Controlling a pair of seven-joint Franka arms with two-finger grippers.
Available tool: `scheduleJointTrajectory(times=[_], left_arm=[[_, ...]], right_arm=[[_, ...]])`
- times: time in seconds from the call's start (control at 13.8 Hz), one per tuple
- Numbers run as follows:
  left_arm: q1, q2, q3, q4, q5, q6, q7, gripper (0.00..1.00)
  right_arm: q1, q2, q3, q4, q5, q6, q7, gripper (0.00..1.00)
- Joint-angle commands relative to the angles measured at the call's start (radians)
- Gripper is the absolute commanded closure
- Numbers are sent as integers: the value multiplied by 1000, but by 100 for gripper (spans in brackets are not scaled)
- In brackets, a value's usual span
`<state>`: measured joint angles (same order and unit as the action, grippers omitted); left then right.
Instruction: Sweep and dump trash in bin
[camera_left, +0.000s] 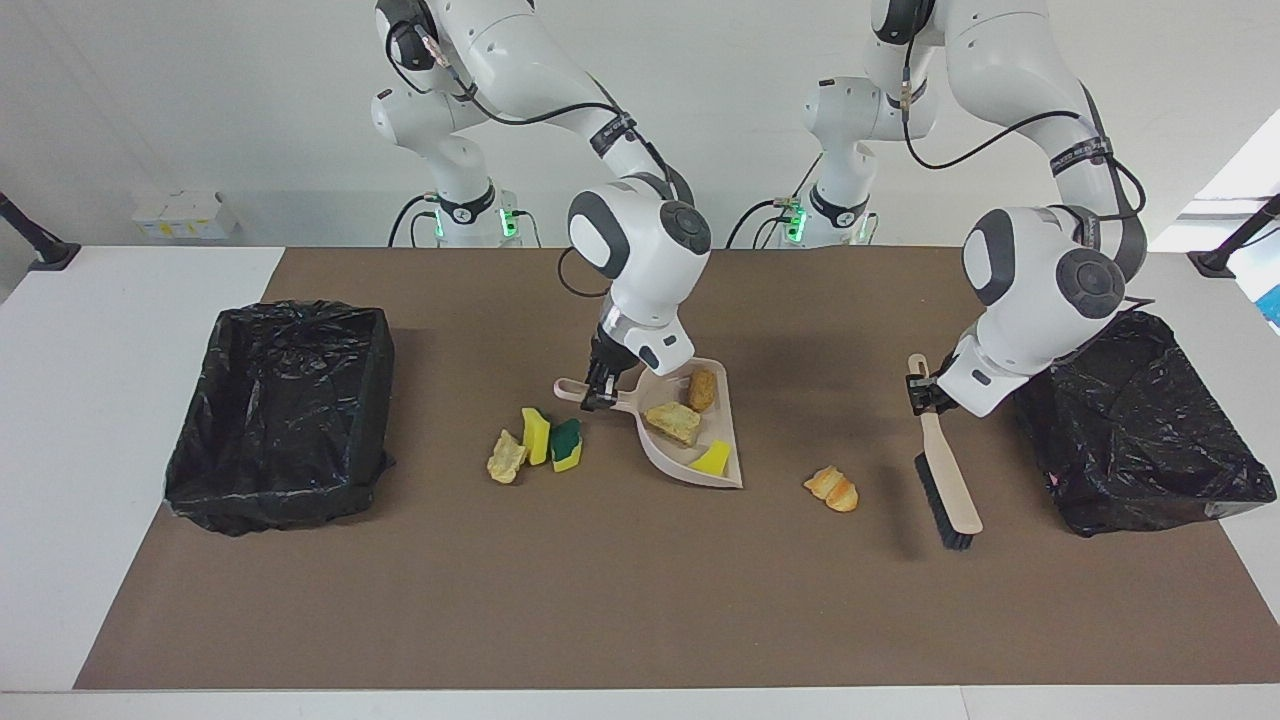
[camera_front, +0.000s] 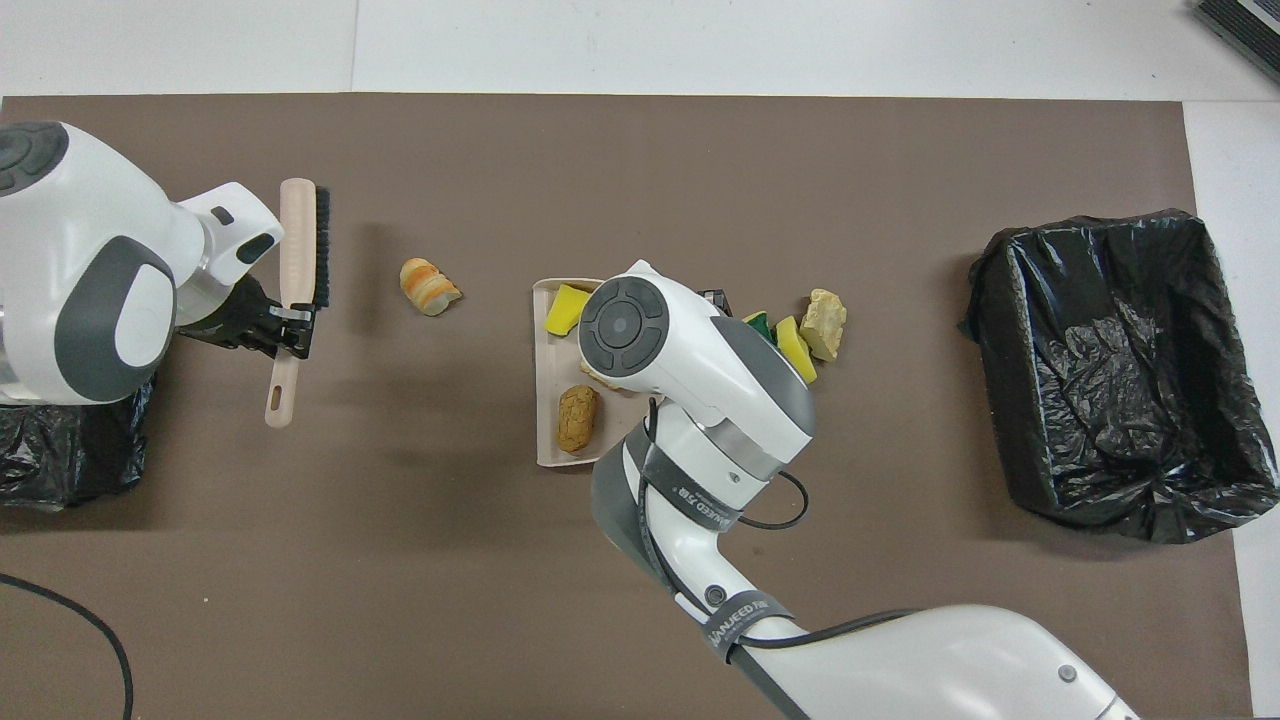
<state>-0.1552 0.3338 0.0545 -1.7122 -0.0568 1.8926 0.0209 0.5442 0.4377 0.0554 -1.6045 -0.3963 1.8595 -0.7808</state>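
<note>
Trash lies in three places: three bits sit in the beige dustpan (camera_left: 727, 400), a brown bread chunk (camera_left: 701, 389) nearest the robots, a tan chunk (camera_left: 673, 422) in the middle and a yellow sponge piece (camera_left: 712, 458) near the pan's open lip. Beside the dustpan, toward the right arm's end of the table, a green-backed sponge (camera_left: 566, 444), a yellow sponge (camera_left: 536, 435) and a pale yellow chunk (camera_left: 507, 456) cluster together on the brown mat (camera_left: 620, 600). An orange bread chunk (camera_left: 832, 488) lies alone between the dustpan and the brush (camera_left: 948, 468). The right gripper (camera_left: 598, 385) is clamped on the dustpan's handle. The left gripper (camera_left: 922, 388) grips the brush's handle, bristles off the mat. A black-lined bin (camera_left: 280, 415) stands at the right arm's end, another bin (camera_left: 1150, 430) at the left arm's end.
</note>
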Motion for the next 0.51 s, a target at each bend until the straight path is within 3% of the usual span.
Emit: scheduleJointTrajectory(times=[0.0, 0.43], left_arm=[[-58, 31, -1, -27, 25, 87, 1, 100], [-170, -21, -9, -148, 23, 89, 2, 100]], right_arm=[[-7, -22, 7, -32, -33, 3, 43, 100], [-12, -24, 9, -44, -27, 26, 43, 100]])
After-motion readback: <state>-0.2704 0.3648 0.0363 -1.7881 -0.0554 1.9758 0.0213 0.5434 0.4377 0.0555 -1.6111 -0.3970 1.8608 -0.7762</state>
